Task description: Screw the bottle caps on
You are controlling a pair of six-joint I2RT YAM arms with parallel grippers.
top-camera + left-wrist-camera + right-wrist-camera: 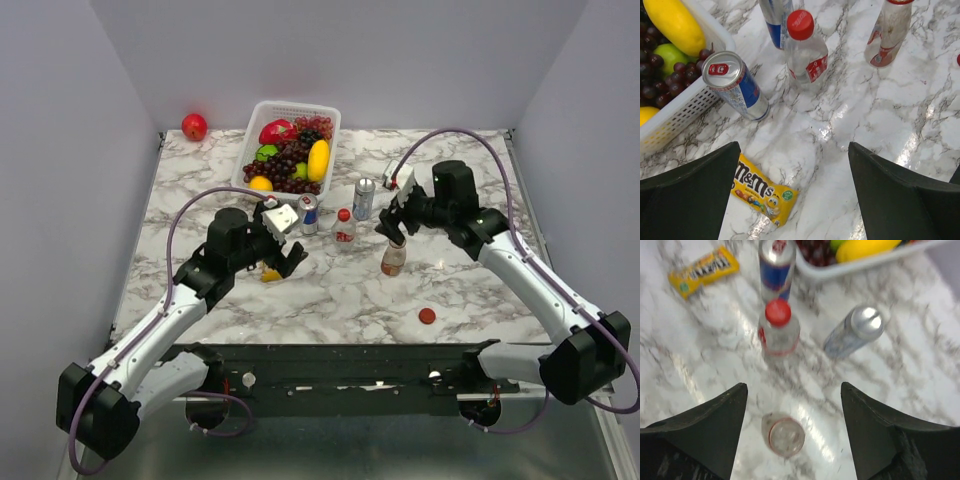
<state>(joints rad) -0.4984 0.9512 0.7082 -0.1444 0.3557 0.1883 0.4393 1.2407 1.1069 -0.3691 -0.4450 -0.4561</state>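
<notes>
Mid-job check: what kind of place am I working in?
Probably a lab test cell, not a home: bare grey walls enclose a marble-patterned table, with staged props such as a fruit basket.

Two bottles [344, 234], two cans [364, 198], one loose cap [427, 316] (another screwed on), one apple [194, 126].

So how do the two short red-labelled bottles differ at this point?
The middle bottle wears a red cap; the right-hand bottle shows a bare mouth. The middle bottle stands beside the blue can; the right-hand bottle sits directly under the open right gripper. The middle bottle looks clear, the right-hand one cloudy. Both stand upright on the table.
</notes>
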